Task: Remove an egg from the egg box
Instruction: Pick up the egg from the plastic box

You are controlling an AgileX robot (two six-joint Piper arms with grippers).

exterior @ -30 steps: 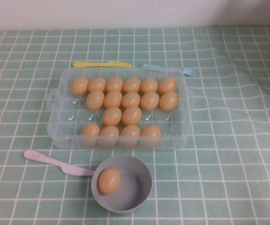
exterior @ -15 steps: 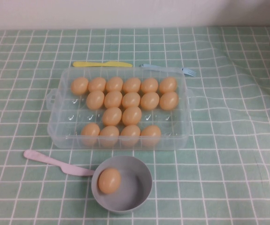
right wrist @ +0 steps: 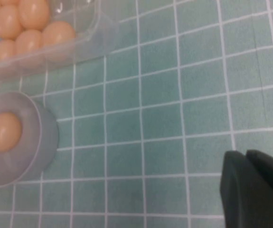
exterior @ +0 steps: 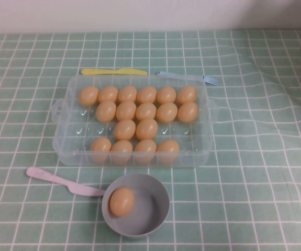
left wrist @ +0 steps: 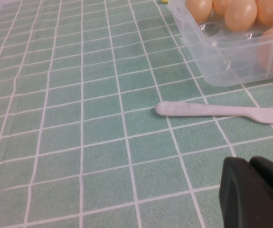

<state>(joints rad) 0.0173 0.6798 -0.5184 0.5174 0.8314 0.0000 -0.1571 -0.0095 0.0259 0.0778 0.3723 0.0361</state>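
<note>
Egg [exterior: 121,201] lies alone in the grey bowl [exterior: 158,193] at the lower centre, out of the egg box [exterior: 66,138] just above it; nothing has shifted over the last second, but the job is still under way. Pink knife [exterior: 56,180] rests left of the bowl. Left gripper [left wrist: 255,192] and right gripper [right wrist: 255,190] hang low over bare cloth, each with jaws pressed together, empty.

The egg box [exterior: 66,151] is clear glossy plastic, the eggs [exterior: 135,111] smooth, the tablecloth [exterior: 260,157] matt and wrinkled.
</note>
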